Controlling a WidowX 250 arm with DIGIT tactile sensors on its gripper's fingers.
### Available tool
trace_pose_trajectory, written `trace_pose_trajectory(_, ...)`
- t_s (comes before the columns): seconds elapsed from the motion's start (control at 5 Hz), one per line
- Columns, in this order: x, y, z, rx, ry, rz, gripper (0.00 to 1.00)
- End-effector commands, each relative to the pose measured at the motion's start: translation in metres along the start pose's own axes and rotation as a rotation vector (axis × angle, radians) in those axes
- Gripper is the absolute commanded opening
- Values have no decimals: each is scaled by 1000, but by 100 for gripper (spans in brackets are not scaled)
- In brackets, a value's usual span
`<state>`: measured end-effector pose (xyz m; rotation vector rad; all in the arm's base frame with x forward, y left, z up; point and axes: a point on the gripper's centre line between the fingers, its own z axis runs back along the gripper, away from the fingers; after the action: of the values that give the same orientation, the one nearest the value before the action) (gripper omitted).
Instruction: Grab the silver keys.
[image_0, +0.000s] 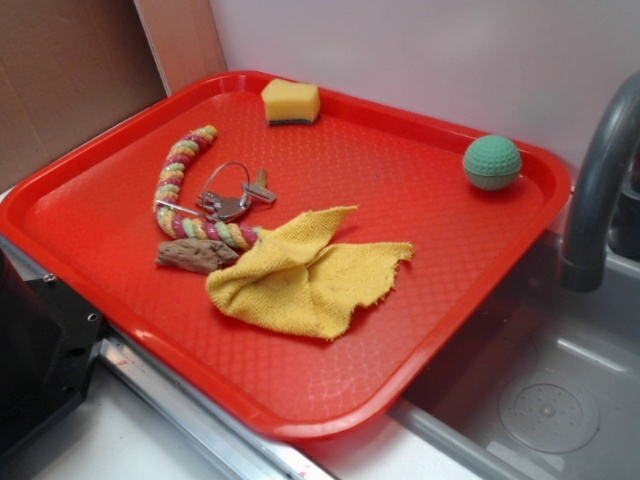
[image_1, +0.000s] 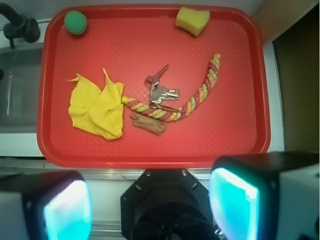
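From my wrist view, going left to right across the red tray (image_1: 155, 155): the green ball (image_1: 75, 22) sits in the far left corner, then the crumpled yellow cloth (image_1: 97, 109), then the silver keys (image_1: 161, 91) near the tray's middle, then the braided rope (image_1: 192, 102) curving past them, and the yellow sponge (image_1: 192, 21) by the far edge, right of centre. A small brown piece (image_1: 148, 123) lies just on my side of the rope.

The keys lie flat inside the rope's curve, close against it and perhaps touching, well apart from the cloth. I judge them light, hard, thin and slippery, likely to slide or fan on their wire ring rather than lift cleanly. The best hold looks like the overlapped blades at the bunch's centre, jaws straddling them across their width, clear of the rope.

My pincer (image_1: 150, 205) hangs high over the tray's near edge, its fingers (image_1: 67, 207) wide apart and empty.
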<state>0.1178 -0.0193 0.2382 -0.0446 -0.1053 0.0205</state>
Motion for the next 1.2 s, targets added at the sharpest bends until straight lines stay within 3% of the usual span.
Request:
trace_pose_trajectory(0.0,37,7,-94,-40,-21,109,100)
trace_pose_trajectory(0.2,42,15,-130,-39,22,133,100)
trace_pose_trajectory(0.4,45,18,-155,-1,66,127,100)
trace_pose_trajectory(0.6,55,15,-176,64,49,24,100)
trace_pose_trajectory(0.8,66,11,-185,97,20,-25,65)
trace_pose_trajectory(1.0,68,18,-201,76,14,-30,0)
